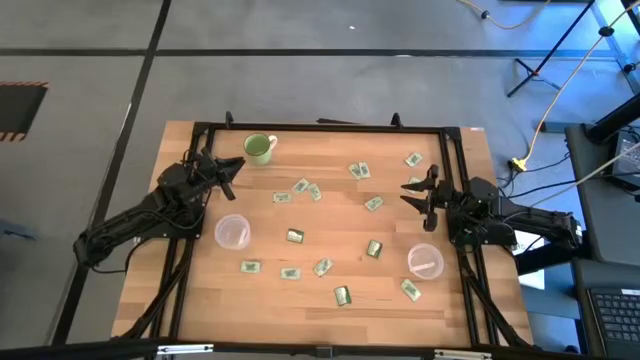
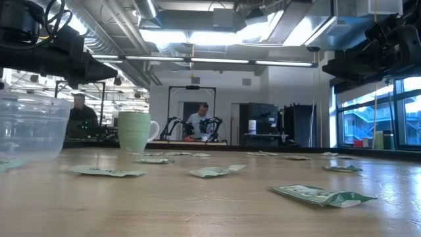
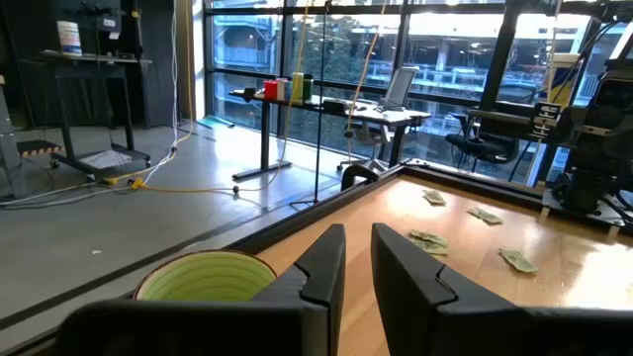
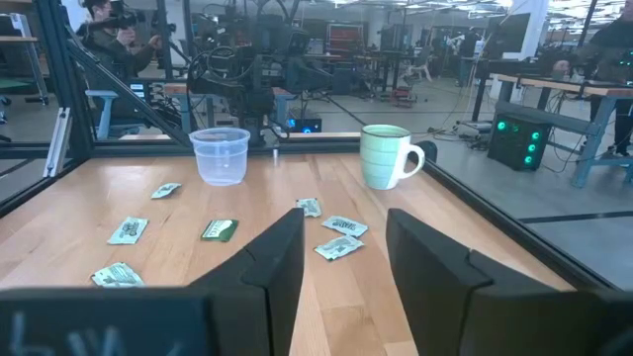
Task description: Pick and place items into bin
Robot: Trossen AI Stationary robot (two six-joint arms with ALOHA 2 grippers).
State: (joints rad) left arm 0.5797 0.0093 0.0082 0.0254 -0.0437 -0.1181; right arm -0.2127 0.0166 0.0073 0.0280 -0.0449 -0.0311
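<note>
Both tools hover empty, the left tool (image 1: 236, 166) with a narrow gap, the right tool (image 1: 417, 192) wider; green packets (image 1: 294, 236) lie scattered across the bench (image 1: 330, 225) (none held); descend squarely, pinch edges

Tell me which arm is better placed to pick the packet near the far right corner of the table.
Probably the right arm. Its hand hovers open on the right side, close to that packet. The left hand hangs empty near the green mug, across the table.
</note>
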